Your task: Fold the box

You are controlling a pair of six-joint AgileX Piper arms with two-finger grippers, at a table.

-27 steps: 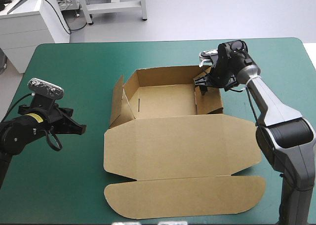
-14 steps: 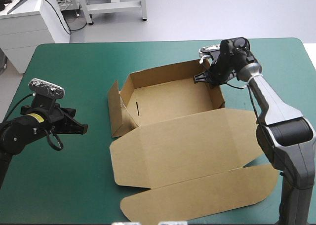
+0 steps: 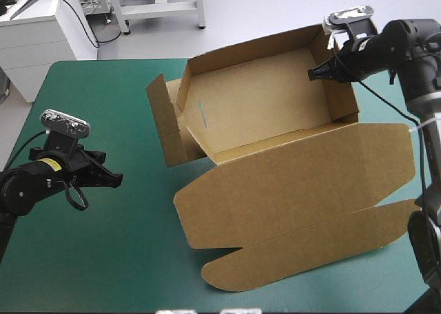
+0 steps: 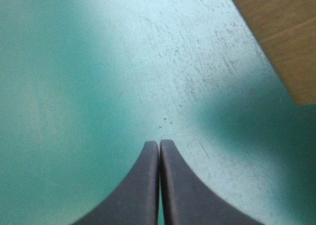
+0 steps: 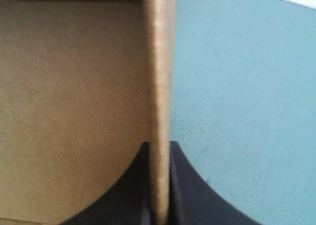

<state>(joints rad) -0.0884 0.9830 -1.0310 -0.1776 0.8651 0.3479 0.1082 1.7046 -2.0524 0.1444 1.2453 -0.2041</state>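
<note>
The table carries the brown box over its right half. Its tray is tipped up at the far side, seemingly off the teal-green cover there, and its lid is spread toward the near edge. The right gripper holds the tray's right wall. Its wrist view shows the board pinched between the black fingers, which is unclear from above. The left gripper, well left of the box, is closed on nothing, tips meeting over bare cover.
</note>
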